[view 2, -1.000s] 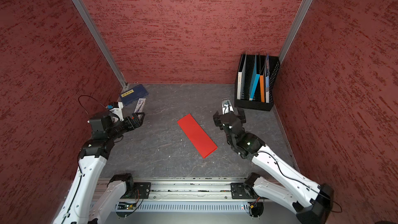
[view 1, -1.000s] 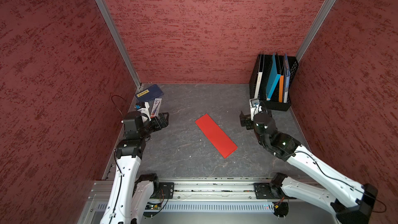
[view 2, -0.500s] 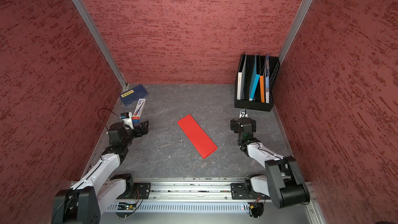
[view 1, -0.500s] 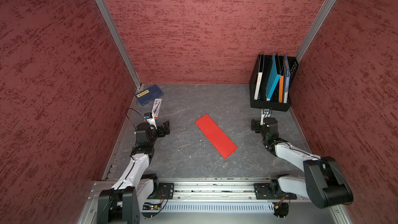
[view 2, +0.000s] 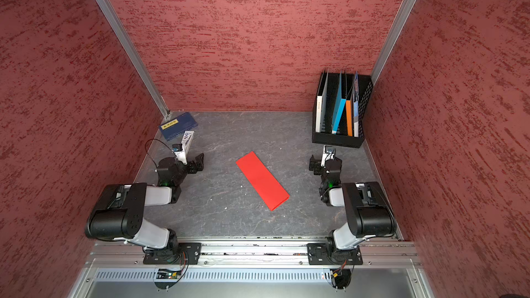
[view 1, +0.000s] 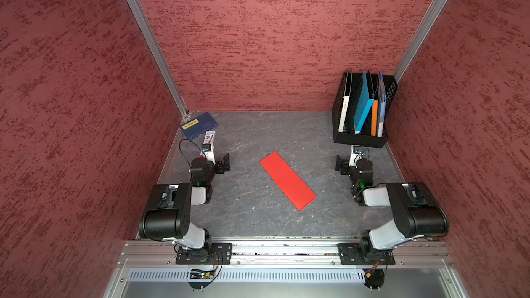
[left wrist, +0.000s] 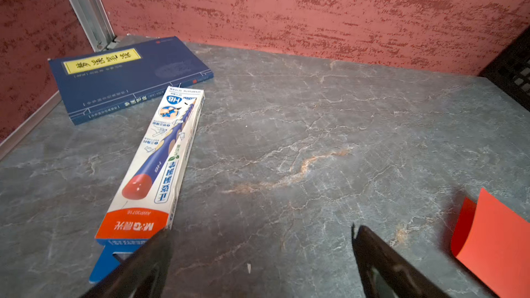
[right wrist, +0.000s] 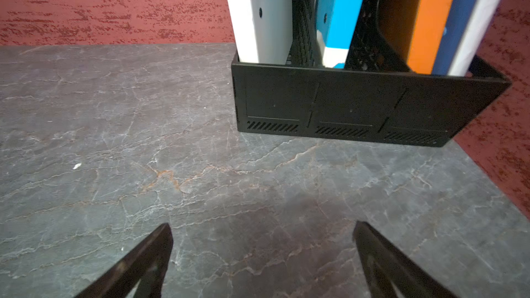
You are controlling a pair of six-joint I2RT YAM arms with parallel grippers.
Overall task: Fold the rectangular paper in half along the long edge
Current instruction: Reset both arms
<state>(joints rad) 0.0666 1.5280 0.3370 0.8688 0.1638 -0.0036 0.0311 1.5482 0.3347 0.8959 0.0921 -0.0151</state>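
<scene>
I see the red paper (view 1: 287, 180) lying diagonally in the middle of the table (view 1: 249, 139), well apart from both arms. My left gripper (left wrist: 261, 233) has its fingers spread wide and empty near the pencil box (left wrist: 160, 156); my right gripper (right wrist: 262, 230) is equally wide and empty, facing the black file rack (right wrist: 358, 104)

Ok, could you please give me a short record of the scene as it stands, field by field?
task item: red-orange rectangular paper, lying diagonally mid-table, nothing touching it
fold state: one edge looks curled over in the left wrist view, apparently a fold
left side: left tool open, empty, near the end of the pencil box
right side: right tool open, empty, facing the black file rack
rack contents: upright folders
far left corner: dark blue book with yellow label, lying flat
surface: grey marbled table
</scene>
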